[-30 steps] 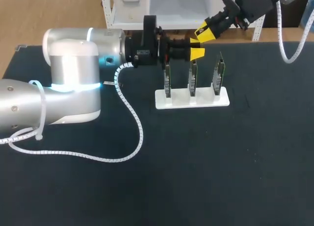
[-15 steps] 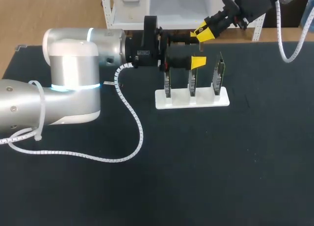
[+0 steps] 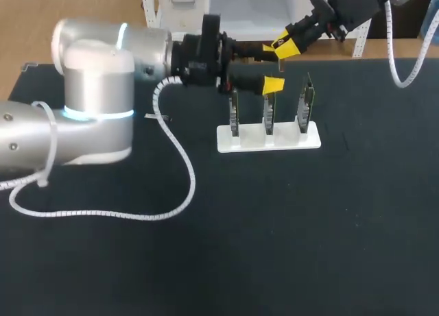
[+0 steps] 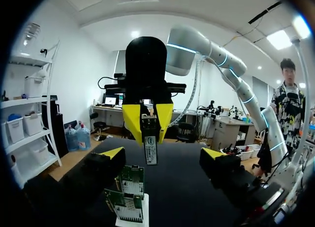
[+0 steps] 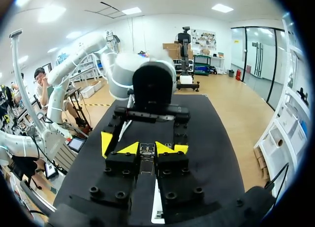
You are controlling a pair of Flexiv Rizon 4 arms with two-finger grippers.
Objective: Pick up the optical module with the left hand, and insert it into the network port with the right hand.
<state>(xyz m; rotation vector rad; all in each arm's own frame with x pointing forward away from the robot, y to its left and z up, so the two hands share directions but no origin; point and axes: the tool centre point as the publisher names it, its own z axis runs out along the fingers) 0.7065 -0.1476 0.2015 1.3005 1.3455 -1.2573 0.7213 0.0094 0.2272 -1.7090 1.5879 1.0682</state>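
Handover complete above the far edge of the black table [image 3: 274, 247]: the right gripper [image 5: 150, 149] pinches the optical module [image 4: 150, 141] between its two yellow tips, the slim part hanging down from them. The left gripper [image 4: 162, 155] stands spread wide, one finger to each side of the module and touching nothing. Below and just beside both grippers, a white rack [image 3: 274, 141] holds three upright circuit boards [image 3: 306, 100] in a row near the table's far edge.

The pick-up and the pass to the right arm look finished. What is left, by this reading, is carrying the module down to a board and pressing it into the network port. The port itself cannot be made out in these views.

Against a second ago, the left gripper's fingers have parted much further, and the left arm's elbow has shifted up and away. The right gripper has kept its place.
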